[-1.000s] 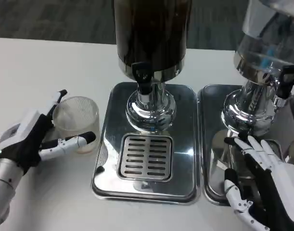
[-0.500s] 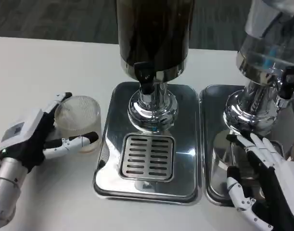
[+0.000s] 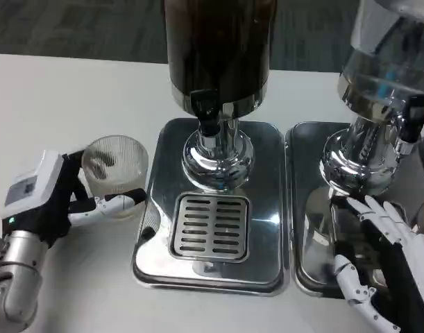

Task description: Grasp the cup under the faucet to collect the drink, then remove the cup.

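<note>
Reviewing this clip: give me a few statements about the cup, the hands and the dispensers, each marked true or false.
1. The left robot hand holds the cup. True.
2. The cup stands on the drip grate. False: it is left of the tray, over the table.
3. The right robot hand holds a second cup. False: it is open, holding nothing, over the right tray.
4. The middle dispenser has a black faucet. True.

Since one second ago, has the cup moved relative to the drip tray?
Yes. The cup, held by the left hand, has shifted slightly toward the drip tray and its grate.
</note>
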`<state>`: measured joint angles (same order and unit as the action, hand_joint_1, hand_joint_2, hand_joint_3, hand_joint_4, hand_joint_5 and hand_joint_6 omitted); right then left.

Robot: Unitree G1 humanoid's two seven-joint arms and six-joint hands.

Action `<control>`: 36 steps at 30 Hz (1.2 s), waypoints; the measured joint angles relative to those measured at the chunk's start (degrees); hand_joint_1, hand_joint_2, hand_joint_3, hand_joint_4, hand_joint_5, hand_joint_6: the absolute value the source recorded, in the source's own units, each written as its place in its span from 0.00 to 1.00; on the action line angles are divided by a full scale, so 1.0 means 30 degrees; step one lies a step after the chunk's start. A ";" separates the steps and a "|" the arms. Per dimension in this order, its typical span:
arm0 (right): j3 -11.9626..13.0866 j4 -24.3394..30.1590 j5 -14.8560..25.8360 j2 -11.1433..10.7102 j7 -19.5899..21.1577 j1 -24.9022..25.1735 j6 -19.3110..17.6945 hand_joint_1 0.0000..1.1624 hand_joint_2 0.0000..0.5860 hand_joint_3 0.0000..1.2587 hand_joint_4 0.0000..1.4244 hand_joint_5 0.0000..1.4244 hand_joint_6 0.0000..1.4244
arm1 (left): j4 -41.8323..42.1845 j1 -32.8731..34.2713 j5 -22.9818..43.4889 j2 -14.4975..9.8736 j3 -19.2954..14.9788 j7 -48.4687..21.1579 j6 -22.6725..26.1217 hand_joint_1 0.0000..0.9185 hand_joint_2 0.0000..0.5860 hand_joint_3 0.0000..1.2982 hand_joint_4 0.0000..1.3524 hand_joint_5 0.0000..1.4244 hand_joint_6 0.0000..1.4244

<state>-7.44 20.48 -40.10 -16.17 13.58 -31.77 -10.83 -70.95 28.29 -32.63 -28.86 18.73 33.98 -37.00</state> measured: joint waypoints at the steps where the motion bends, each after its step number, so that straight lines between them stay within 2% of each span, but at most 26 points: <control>1: 0.0010 0.0004 0.0001 0.0000 0.0000 0.0000 -0.0001 0.14 0.88 0.15 0.06 0.04 0.07 | 0.0000 -0.0057 0.0000 0.0006 0.0011 0.0161 0.0000 0.40 0.21 0.42 0.44 0.65 0.87; 12: 0.0000 -0.0004 0.0013 0.0079 0.0000 0.0044 -0.0019 0.14 0.89 0.15 0.06 0.04 0.06 | 0.0004 -0.0660 0.0116 -0.0024 -0.0142 0.0939 -0.0487 0.42 0.21 0.45 0.48 0.69 0.90; 17: -0.0140 -0.0143 0.0040 0.0186 0.0001 0.0154 -0.0127 0.13 0.89 0.15 0.06 0.04 0.06 | 0.0273 -0.1307 0.0233 -0.0413 -0.0703 0.1123 -0.1093 0.43 0.21 0.46 0.48 0.69 0.92; 20: -0.0233 -0.0276 0.0061 0.0281 0.0001 0.0289 -0.0189 0.13 0.89 0.15 0.06 0.04 0.06 | 0.0697 -0.1739 0.0290 -0.0753 -0.0956 0.1190 -0.1612 0.43 0.21 0.46 0.48 0.69 0.92; 25: -0.0280 -0.0551 0.0088 0.0336 0.0001 0.0577 -0.0238 0.14 0.88 0.15 0.06 0.04 0.06 | 0.1343 -0.2274 0.0301 -0.0874 -0.1390 0.1202 -0.2299 0.43 0.20 0.46 0.48 0.69 0.92; 36: -0.0468 -0.0681 0.0096 0.0531 0.0001 0.0733 -0.0284 0.15 0.88 0.15 0.06 0.04 0.06 | 0.3548 -0.3054 0.0299 -0.1209 -0.1555 0.0342 -0.3137 0.45 0.19 0.46 0.49 0.69 0.93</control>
<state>-8.84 18.43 -39.81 -14.57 13.59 -29.57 -11.68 -60.30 19.13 -31.74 -32.49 14.06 35.01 -46.41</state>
